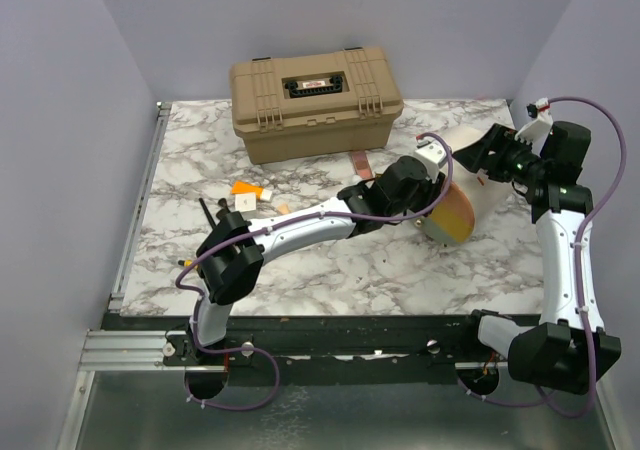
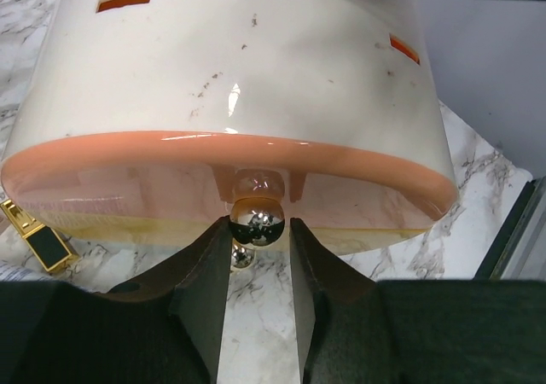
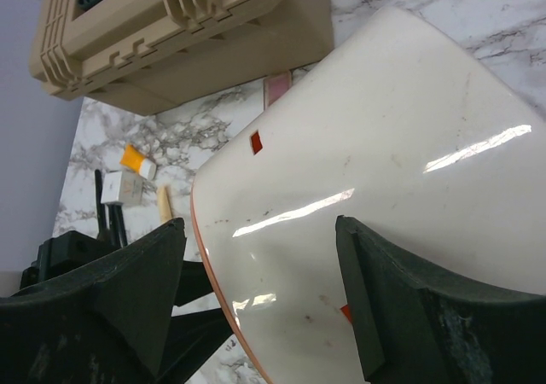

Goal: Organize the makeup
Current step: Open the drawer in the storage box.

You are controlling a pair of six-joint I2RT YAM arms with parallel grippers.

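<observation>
Makeup [image 1: 245,201] lies loose on the marble-patterned worktop [image 1: 330,270], left of centre, in front of the tan hard case [image 1: 315,110] and well apart from the round pouch [image 1: 460,215]. It comprises an orange tube [image 1: 243,187] just beside a small white box [image 3: 121,188], black brushes [image 1: 207,213] further left, a short tan stick [image 1: 283,208] to the right, and a rose-gold stick [image 1: 358,163] close to the case front. Any print on these pieces is too small to read. The case lid carries a small red-and-white label, also illegible. The pouch has a cream shell with an orange rim and small orange rectangular marks, and lies on its side right of centre. Left gripper [image 2: 258,230]: jaws stand narrowly apart on either side of the pouch's chrome ball clasp [image 2: 256,218], close against it; whether they pinch it cannot be told. Right gripper [image 3: 258,224]: jaws wide apart over the cream shell, which runs on past the right jaw only. A gold-edged black cosmetic [image 2: 38,235] lies on the worktop just beside the pouch rim.
</observation>
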